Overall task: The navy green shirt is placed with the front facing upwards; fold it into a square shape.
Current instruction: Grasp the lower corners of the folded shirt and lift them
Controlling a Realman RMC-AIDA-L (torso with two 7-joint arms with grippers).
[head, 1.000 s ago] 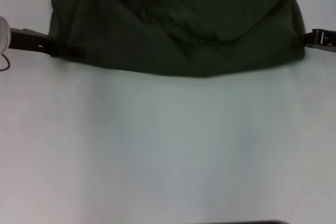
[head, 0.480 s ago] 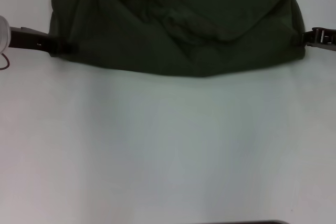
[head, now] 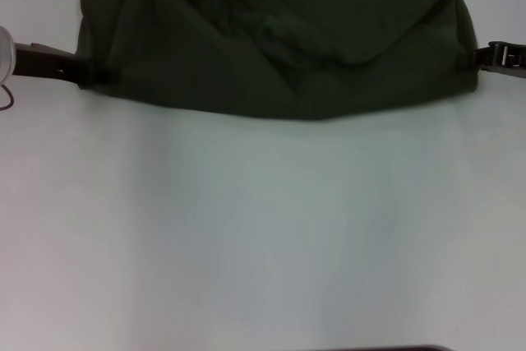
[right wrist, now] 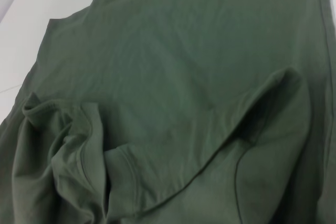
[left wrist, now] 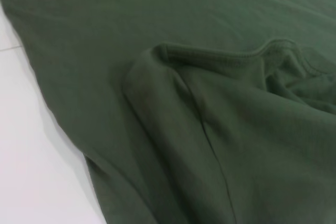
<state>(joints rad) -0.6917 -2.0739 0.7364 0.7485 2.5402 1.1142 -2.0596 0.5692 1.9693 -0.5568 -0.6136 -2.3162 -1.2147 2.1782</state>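
- The navy green shirt (head: 279, 39) lies at the worktop's (head: 263, 228) far side, sleeves folded inward.
- Soft, light cloth; I would grip the near corners.
- Left gripper (head: 82, 70) and right gripper (head: 481, 57) sit there; fingers' state unclear.

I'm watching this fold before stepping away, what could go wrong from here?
The navy green shirt has bunched, overlapping folds near its middle; these may get pressed in, spoiling a square. The left gripper and right gripper sit at opposite shirt edges; uneven pulling could skew it.
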